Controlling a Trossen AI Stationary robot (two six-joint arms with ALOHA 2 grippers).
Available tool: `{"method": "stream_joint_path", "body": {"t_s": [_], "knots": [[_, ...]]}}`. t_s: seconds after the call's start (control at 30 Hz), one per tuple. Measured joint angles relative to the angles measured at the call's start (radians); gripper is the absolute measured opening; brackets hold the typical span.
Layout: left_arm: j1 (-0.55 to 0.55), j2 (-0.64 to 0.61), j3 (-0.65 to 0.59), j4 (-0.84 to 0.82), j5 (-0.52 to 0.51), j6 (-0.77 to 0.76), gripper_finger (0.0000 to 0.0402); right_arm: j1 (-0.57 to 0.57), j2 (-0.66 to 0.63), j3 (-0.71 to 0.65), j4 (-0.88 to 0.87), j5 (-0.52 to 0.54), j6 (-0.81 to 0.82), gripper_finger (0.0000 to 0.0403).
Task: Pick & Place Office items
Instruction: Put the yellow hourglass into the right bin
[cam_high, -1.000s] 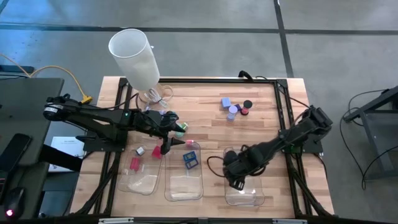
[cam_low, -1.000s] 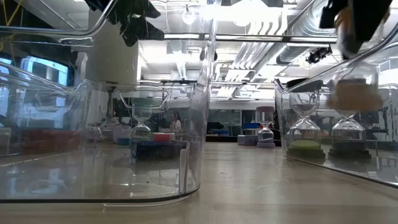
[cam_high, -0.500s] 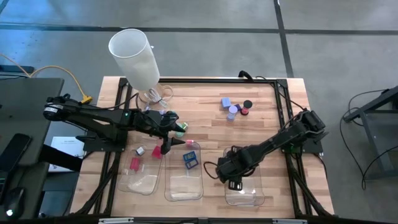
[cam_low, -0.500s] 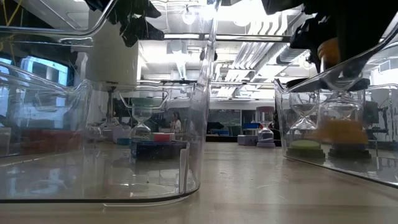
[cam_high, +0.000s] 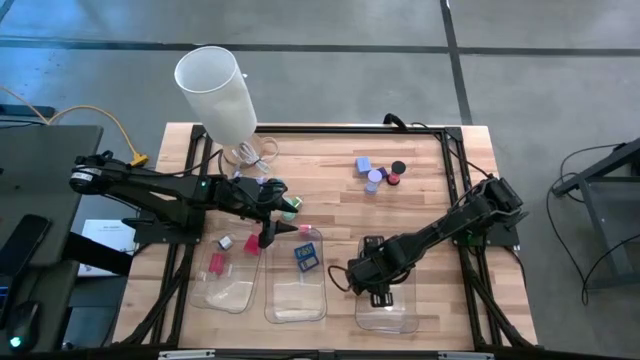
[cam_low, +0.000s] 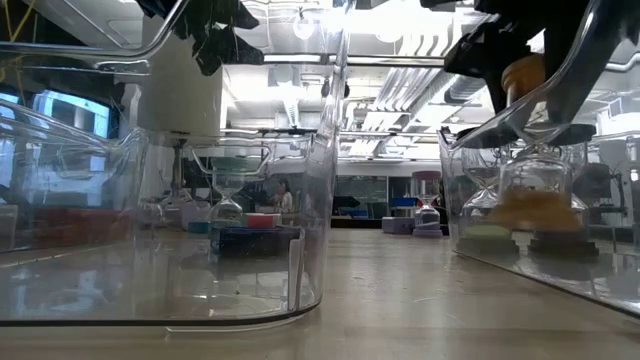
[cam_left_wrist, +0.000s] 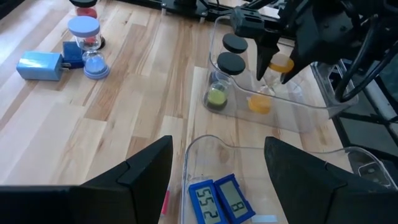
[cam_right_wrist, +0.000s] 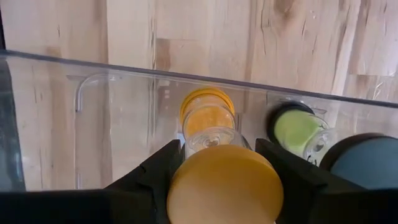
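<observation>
An orange-capped sand timer (cam_left_wrist: 271, 84) stands upright inside the right clear tray (cam_high: 392, 312), with my right gripper (cam_high: 368, 283) shut on it from above. Two black-capped timers, one with green sand (cam_left_wrist: 222, 79), stand beside it in the same tray. My left gripper (cam_left_wrist: 214, 180) hangs open above the wood between the left and middle trays and holds nothing. More office items, a blue block (cam_left_wrist: 38, 65) and small timers (cam_high: 380, 175), sit on the far part of the table. Pink pieces (cam_high: 216, 263) lie in the left tray. My right gripper pinches the timer's upper orange cap (cam_right_wrist: 224, 186) between its two fingers (cam_right_wrist: 158, 171), one on each side. The fingers come from above and point down. The timer hangs upright below them inside the tray; whether its lower cap (cam_right_wrist: 207, 112) rests on the tray floor I cannot tell.
Two blue digital timers (cam_left_wrist: 214, 202) lie in the middle tray (cam_high: 296, 298). A tall white cylinder (cam_high: 215, 88) stands at the far left corner. Loose pink and green pieces (cam_high: 270, 228) lie under the left arm. Bare wood shows between the trays and the far cluster.
My right gripper has sunk and gone a little toward the table's left edge, rolling its wrist, and has brought the orange timer down into the right tray. Over the last half second it has shifted a little.
</observation>
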Motion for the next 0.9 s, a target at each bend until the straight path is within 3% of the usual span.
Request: {"method": "stream_joint_path", "body": {"t_s": [0.7,0.9], "knots": [[0.0,0.0,0.0,0.002,-0.001,-0.105,0.0246,0.009,0.0,0.0,0.029,0.03,-0.61,0.0183],[0.0,0.0,0.0,0.006,-0.001,-0.153,0.0246,-0.003,0.0,-0.006,0.032,0.029,-0.689,0.0183]]}}
